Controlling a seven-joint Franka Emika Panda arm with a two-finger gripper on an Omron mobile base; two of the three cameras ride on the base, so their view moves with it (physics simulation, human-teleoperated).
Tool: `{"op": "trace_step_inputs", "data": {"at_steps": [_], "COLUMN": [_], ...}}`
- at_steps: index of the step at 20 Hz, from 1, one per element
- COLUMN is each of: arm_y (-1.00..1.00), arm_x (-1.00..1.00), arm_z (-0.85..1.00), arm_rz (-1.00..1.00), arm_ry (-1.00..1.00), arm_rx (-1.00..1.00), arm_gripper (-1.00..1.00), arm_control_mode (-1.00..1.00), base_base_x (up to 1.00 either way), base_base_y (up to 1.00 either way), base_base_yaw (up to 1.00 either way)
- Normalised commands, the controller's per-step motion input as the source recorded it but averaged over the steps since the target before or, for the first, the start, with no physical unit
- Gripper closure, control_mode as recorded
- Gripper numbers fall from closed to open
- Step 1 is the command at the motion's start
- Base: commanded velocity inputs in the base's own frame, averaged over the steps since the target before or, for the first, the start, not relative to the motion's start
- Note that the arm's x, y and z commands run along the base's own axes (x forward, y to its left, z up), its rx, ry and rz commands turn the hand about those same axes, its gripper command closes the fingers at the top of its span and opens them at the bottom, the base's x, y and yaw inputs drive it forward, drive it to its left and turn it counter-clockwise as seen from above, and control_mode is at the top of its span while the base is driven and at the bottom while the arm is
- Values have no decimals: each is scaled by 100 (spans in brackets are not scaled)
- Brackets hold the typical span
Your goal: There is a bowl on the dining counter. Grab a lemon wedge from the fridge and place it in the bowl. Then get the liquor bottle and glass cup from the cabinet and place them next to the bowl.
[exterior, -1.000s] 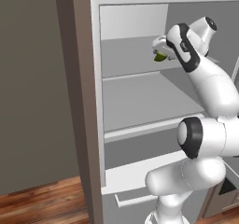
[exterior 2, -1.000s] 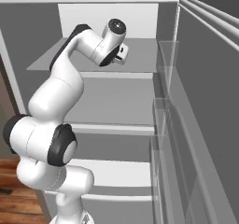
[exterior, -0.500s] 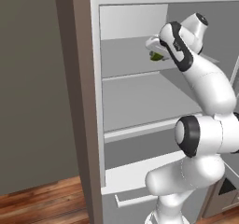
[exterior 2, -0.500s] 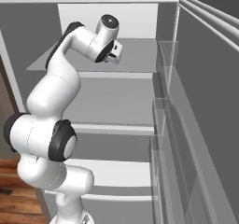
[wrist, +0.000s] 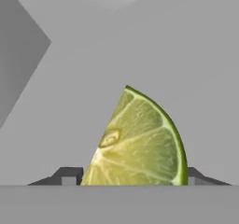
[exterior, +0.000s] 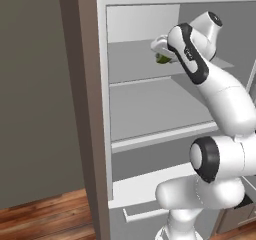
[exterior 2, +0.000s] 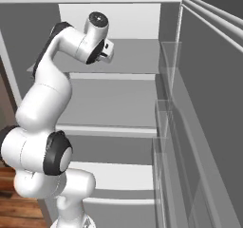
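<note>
Inside the open fridge (exterior: 150,109), my gripper (exterior: 161,53) reaches over the upper pale shelf (exterior: 135,66). The lemon wedge (wrist: 140,143), yellow-green with a dark green rind, stands upright between my two dark fingertips (wrist: 69,175), which press against its two sides. My gripper (wrist: 133,176) is shut on it. From the left base view the lemon wedge (exterior: 163,59) shows as a small green spot under the hand, right at the shelf. The bowl, dining counter, liquor bottle, glass cup and cabinet are out of view.
Two more pale shelves (exterior: 165,131) lie below inside the fridge. The open fridge door with clear bins (exterior 2: 171,127) stands close on the right. The fridge's side wall (exterior: 82,109) rises on the left, with wooden floor (exterior: 45,216) below.
The jaws have closed in from wide open onto the lemon wedge. The hand has shifted a little to the left over the upper shelf.
</note>
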Motion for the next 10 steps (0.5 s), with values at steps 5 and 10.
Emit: {"op": "trace_step_inputs", "data": {"at_steps": [5, 10], "arm_y": [0, 0], "arm_x": [-100, -100], "arm_z": [80, 98], "arm_rz": [0, 0], "arm_ry": [-27, -5], "arm_rx": [-1, -9], "arm_gripper": [100, 100], "arm_control_mode": [-100, -100], "base_base_x": [0, 0], "base_base_y": [0, 0], "base_base_yaw": [0, 0]}}
